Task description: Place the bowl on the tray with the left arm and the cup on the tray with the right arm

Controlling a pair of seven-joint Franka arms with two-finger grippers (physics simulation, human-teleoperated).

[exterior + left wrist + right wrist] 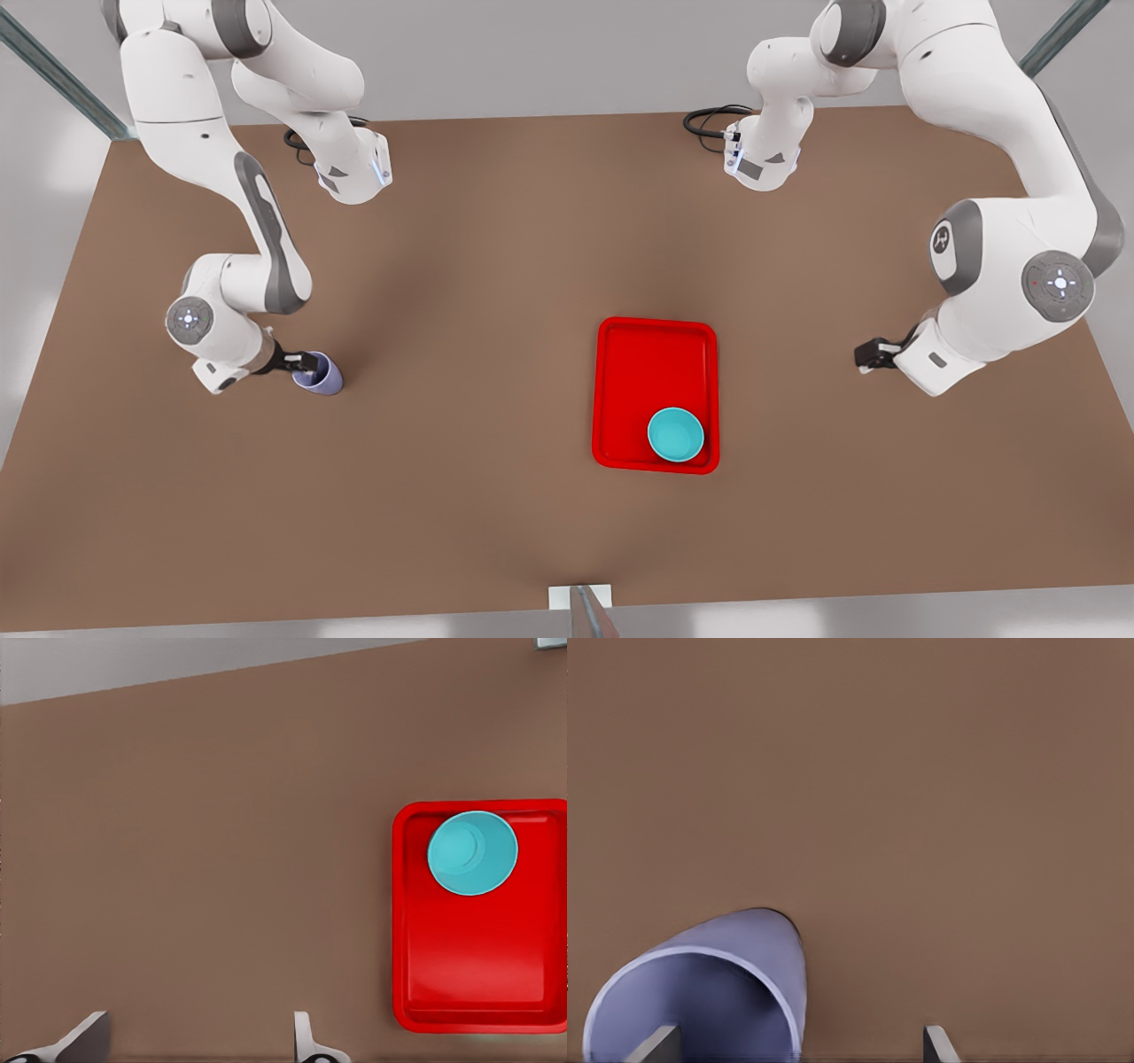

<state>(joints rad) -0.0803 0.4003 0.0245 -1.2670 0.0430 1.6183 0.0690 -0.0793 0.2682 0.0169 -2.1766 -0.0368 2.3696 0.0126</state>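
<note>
Teal bowl [675,434], red tray [638,354], lavender cup [321,374]

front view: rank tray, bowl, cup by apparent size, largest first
1. tray, by far the largest.
2. bowl, sitting in the tray's corner.
3. cup, a bit smaller than the bowl, but the right pincer covers part of it, so that gap is unsure.

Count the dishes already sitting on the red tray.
1. The bowl sits in a corner of the tray. The cup is off it, on the table at the front view's left, by the right gripper.
</note>
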